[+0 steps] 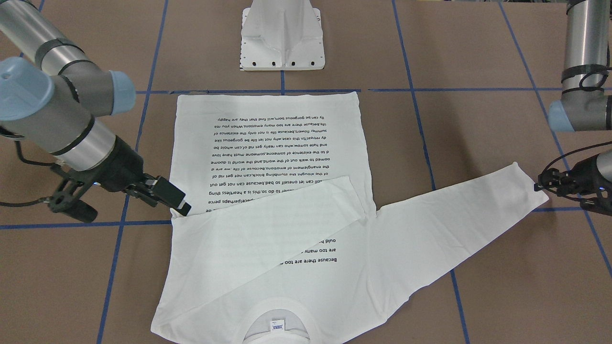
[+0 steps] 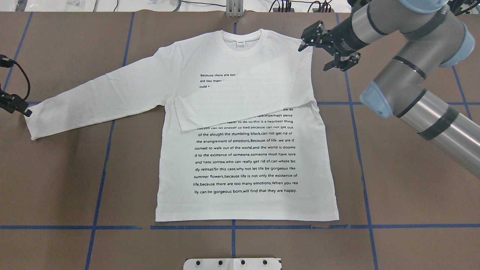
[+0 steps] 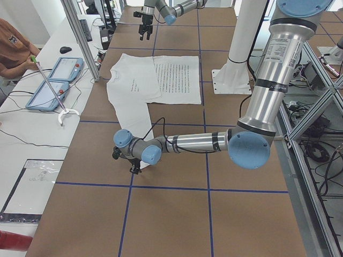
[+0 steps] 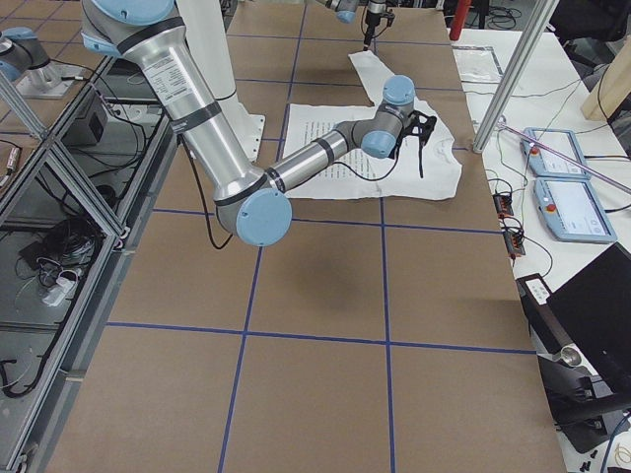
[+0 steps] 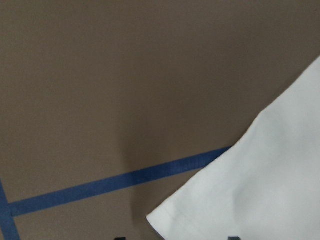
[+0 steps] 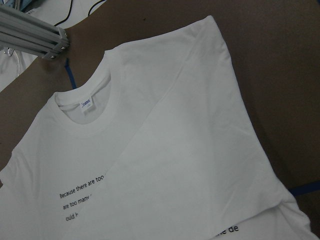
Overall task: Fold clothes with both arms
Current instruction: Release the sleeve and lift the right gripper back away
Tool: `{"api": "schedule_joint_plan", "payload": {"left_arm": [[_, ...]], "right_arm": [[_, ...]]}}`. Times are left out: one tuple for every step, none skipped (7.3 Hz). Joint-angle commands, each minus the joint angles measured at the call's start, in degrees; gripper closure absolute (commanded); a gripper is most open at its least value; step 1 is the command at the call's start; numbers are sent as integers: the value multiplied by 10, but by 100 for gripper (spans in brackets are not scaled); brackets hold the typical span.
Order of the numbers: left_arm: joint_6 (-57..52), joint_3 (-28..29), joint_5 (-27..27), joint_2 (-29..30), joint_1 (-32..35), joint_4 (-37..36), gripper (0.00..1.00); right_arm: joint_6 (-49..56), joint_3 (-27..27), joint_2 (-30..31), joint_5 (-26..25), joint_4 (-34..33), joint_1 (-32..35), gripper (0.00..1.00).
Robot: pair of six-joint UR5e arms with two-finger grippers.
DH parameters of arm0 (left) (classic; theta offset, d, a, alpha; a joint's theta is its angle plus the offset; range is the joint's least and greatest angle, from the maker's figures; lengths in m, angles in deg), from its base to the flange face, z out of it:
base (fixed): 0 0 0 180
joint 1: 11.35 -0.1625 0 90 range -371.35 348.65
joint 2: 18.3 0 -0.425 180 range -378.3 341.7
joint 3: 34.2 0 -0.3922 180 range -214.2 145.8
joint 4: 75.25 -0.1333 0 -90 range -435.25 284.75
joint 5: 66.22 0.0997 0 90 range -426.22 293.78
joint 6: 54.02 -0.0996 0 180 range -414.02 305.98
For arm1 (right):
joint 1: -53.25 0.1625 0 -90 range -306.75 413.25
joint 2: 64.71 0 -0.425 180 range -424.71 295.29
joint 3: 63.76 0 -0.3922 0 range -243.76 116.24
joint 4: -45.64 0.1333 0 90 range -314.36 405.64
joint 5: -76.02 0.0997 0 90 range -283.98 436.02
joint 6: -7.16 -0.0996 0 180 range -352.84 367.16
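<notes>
The left end effector (image 2: 25, 111) sits at the very tip of the outstretched sleeve (image 2: 97, 97). In its wrist view you can just see its two fingertips (image 5: 232, 238) spread well apart at the bottom edge, with the cuff corner lying flat on the desk (image 2: 405, 195) between them, so it is partly open and closing, and has hold of nothing yet. The right end effector (image 1: 180, 204) hangs at the shirt (image 2: 243, 210) edge by the opposite shoulder. Its jaws are wide open, and the cloth around it lies flat. The shirt is spread print up on the brown desk, with its collar (image 2: 242, 40) away from the robot's white base (image 1: 283, 43) and its hem toward it. The folded sleeve (image 2: 247, 97), on the robot's right, lies slantwise across the chest and hides part of the text (image 2: 245, 161). The outstretched sleeve runs toward the desk's left end. Blue tape lines (image 2: 105, 161) cross the desk around the shirt.
</notes>
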Motion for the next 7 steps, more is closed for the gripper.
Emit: {"api": "schedule_joint_plan", "payload": {"left_arm": [[0, 7, 1, 4, -5, 0, 30], [0, 7, 1, 5, -7, 0, 30], [0, 13, 1, 8, -7, 1, 30], [0, 14, 1, 10, -7, 1, 31], [0, 16, 1, 10, -8, 1, 32], [0, 21, 1, 15, -10, 1, 33], [0, 22, 1, 17, -11, 0, 33]], "right_arm": [[105, 4, 64, 48, -1, 63, 1], [118, 4, 71, 49, -1, 67, 1], [118, 4, 74, 49, -1, 68, 1], [118, 5, 75, 49, -1, 67, 1], [117, 5, 75, 49, -1, 68, 1], [117, 6, 75, 49, -1, 69, 1], [118, 6, 76, 49, -1, 69, 1]]}}
